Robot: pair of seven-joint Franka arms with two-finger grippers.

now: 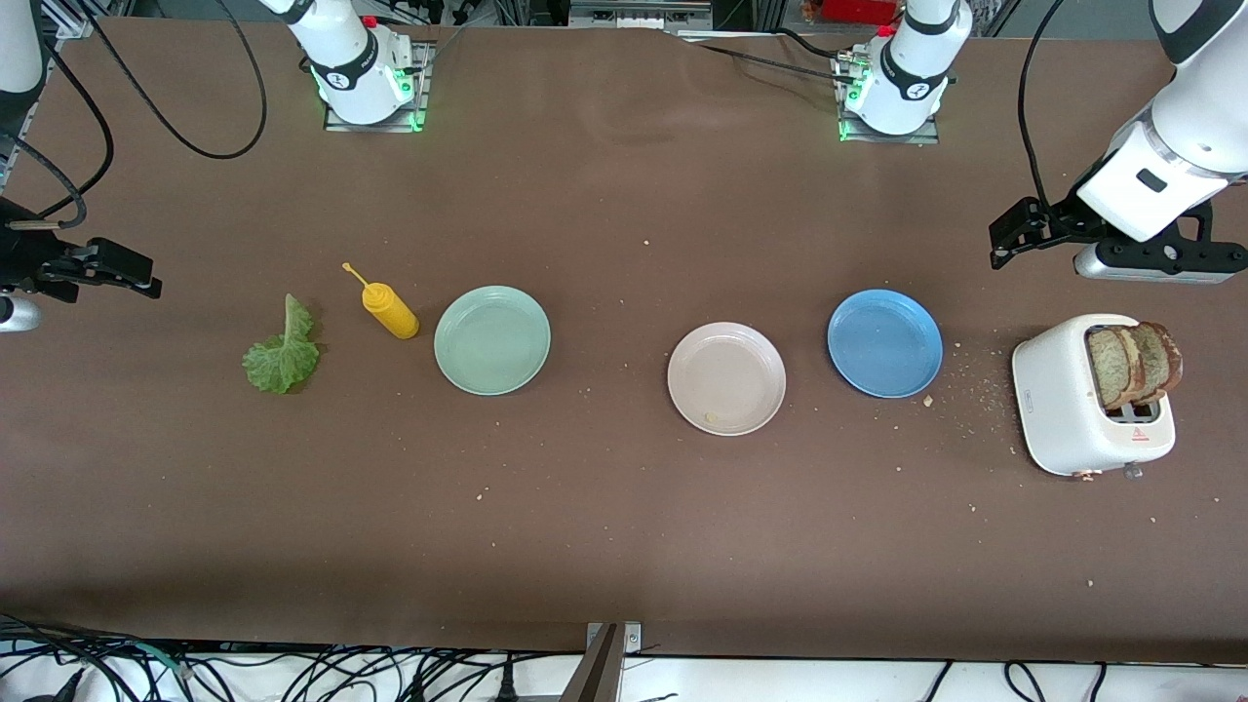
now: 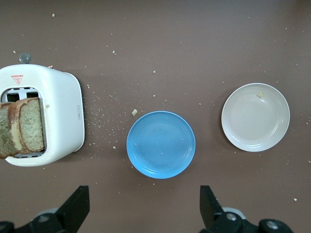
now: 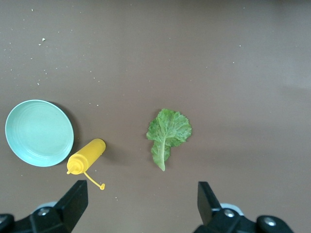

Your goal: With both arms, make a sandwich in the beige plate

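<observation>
Front view, starting nearest the camera: the white toaster [image 1: 1082, 400] stands at the left arm's end of the brown desk [image 1: 624, 546], with two slices of brown bread [image 1: 1131, 364] upright in its slot and crumbs scattered on the desk around it. The beige plate [image 1: 726, 377] lies near the middle of the desk, bare except for a small pale crumb near its rim. Slightly farther from the camera, between that plate and the toaster, is the blue plate [image 1: 884, 342], also bare. Toward the right arm's end lies the mint-green plate [image 1: 492, 339], and next to it a yellow squeeze bottle [image 1: 388, 309] on its side, its nozzle pointing away from the plate. The lettuce leaf [image 1: 282, 353] lies flat on the desk past the bottle, apart from it, closest to the right arm's end.

Higher up, the left gripper [image 2: 146, 206] hangs over the desk near the toaster and the blue plate, its fingers [image 2: 77, 204] spread wide and holding nothing. The right gripper [image 3: 141, 204] hangs over the desk near the lettuce and bottle, its fingers [image 3: 75, 201] likewise spread wide and empty. Both arm bases sit along the desk edge farthest from the camera.
</observation>
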